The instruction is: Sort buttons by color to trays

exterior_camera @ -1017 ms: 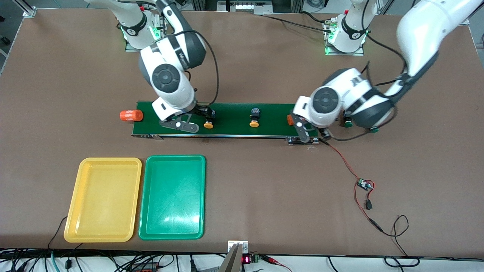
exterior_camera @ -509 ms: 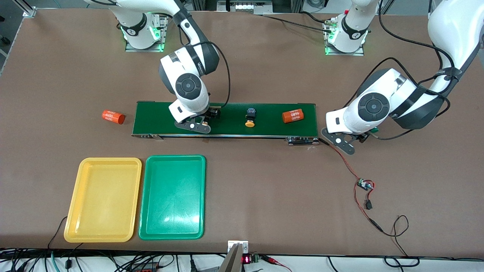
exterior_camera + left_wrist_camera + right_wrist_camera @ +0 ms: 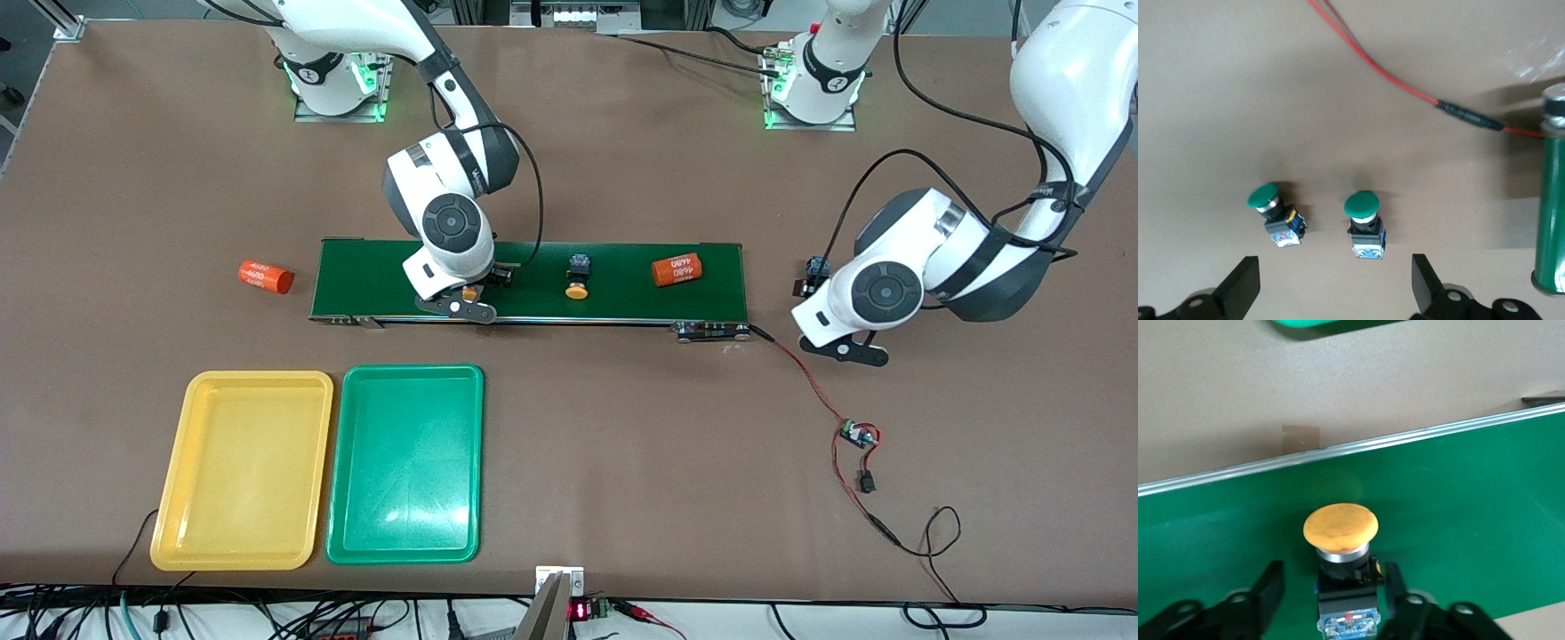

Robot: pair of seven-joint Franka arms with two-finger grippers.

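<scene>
The yellow tray (image 3: 241,469) and green tray (image 3: 405,463) sit near the table's front edge. On the belt (image 3: 613,283), my right gripper (image 3: 1330,590) straddles a yellow button (image 3: 1340,540), fingers apart. My left gripper (image 3: 1333,288) hangs open over two green buttons (image 3: 1363,222) on the table.

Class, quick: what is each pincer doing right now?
Left pincer: open above two green-capped buttons.
Right pincer: open around yellow-capped button.

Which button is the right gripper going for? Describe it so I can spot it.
Find the dark-green conveyor belt. The right gripper, open, straddles a yellow-capped button lying on it. The other yellow-capped button lies mid-belt with nothing over it.
</scene>
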